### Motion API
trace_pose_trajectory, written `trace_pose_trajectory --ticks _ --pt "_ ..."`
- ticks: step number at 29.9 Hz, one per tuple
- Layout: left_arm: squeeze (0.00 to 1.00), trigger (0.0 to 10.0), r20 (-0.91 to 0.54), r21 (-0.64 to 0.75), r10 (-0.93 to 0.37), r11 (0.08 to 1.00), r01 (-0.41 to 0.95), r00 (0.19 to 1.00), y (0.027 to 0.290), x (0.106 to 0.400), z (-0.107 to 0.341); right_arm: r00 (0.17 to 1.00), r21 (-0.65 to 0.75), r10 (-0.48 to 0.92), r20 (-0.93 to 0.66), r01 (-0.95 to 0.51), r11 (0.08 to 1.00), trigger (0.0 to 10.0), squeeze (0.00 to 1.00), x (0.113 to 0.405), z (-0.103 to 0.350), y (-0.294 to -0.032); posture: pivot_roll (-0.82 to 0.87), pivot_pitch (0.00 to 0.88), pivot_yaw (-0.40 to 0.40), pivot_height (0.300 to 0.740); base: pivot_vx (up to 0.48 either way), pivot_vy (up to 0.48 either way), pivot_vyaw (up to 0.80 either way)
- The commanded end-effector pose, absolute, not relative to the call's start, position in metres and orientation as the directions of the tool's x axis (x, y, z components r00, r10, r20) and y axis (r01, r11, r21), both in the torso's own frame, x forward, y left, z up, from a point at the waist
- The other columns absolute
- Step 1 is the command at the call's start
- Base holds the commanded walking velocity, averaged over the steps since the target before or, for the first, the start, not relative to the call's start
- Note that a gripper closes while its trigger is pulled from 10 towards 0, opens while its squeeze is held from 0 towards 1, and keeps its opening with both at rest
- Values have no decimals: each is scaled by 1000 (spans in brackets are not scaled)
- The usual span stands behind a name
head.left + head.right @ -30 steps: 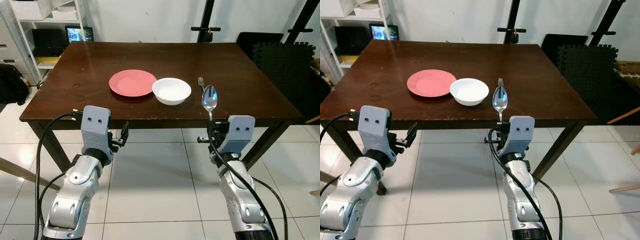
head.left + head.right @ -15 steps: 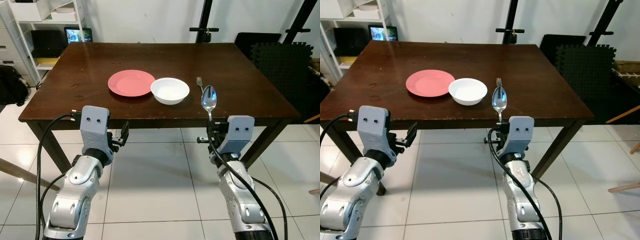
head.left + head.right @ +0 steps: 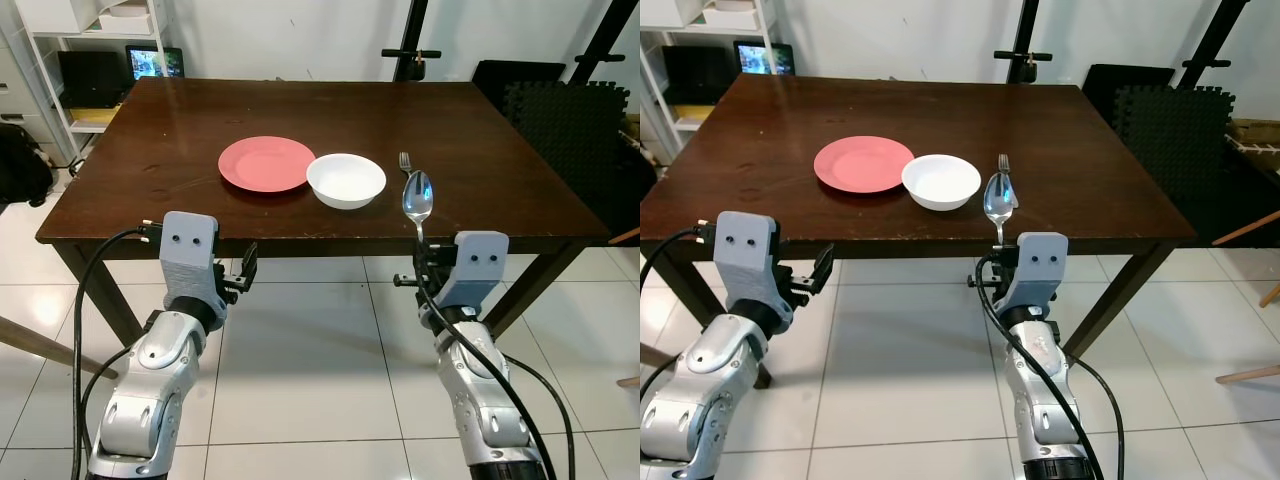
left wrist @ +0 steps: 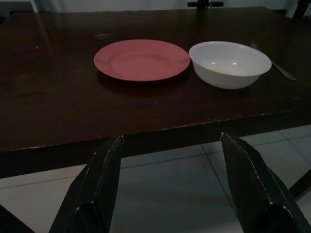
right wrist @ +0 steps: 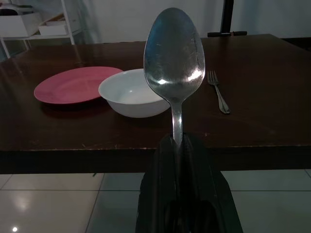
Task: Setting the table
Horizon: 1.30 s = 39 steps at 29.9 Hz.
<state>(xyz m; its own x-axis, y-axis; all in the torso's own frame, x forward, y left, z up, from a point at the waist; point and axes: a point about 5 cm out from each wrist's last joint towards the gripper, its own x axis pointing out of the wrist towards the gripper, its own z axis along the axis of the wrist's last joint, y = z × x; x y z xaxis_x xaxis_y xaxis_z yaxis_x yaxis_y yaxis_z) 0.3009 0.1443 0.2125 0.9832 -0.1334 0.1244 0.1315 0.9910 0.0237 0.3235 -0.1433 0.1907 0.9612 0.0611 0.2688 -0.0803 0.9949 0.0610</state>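
Note:
On the dark wooden table (image 3: 180, 130) lie a red plate (image 3: 266, 163), a white bowl (image 3: 345, 180) just right of it, and a fork (image 3: 405, 162) right of the bowl. My right gripper (image 3: 421, 258) is shut on a silver spoon (image 3: 417, 198), held upright with its bowl end up, in front of the table's near edge. The spoon (image 5: 174, 58) stands tall in the right wrist view. My left gripper (image 3: 247, 268) is open and holds nothing, below the table edge in front of the plate; its fingers (image 4: 102, 174) frame the plate (image 4: 141, 59) and bowl (image 4: 230, 63).
A white shelf unit (image 3: 80, 50) with a small screen (image 3: 155, 62) stands at the back left. Black stands (image 3: 410, 40) and dark foam mats (image 3: 570, 110) are behind the table at the right. White tiled floor (image 3: 320, 380) lies under me.
The view has shifted slightly, so the table sits a little differently in the picture. Both arms hold their poses, and the spoon stays upright in the right gripper.

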Motion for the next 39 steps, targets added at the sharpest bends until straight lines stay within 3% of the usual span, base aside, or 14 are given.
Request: trace_pose_trajectory --ticks 1,11,29,39 --pt "0 10000 108 26 -135 991 133 985 144 301 209 963 64 50 264 -69 996 10000 0 321 188 -146 75 149 34 740 0 0 0" --pt "0 10000 114 34 -139 990 136 984 145 301 211 963 64 50 264 -69 996 10000 0 321 188 -146 74 150 33 740 0 -56 0" --pt "0 10000 111 28 -137 990 135 984 145 301 210 964 63 49 262 -68 996 10000 0 320 187 -147 73 153 32 740 284 -298 0" --pt "0 10000 113 24 -135 991 133 984 145 301 210 964 63 50 262 -69 996 10000 0 320 187 -147 73 152 32 740 207 -72 0"
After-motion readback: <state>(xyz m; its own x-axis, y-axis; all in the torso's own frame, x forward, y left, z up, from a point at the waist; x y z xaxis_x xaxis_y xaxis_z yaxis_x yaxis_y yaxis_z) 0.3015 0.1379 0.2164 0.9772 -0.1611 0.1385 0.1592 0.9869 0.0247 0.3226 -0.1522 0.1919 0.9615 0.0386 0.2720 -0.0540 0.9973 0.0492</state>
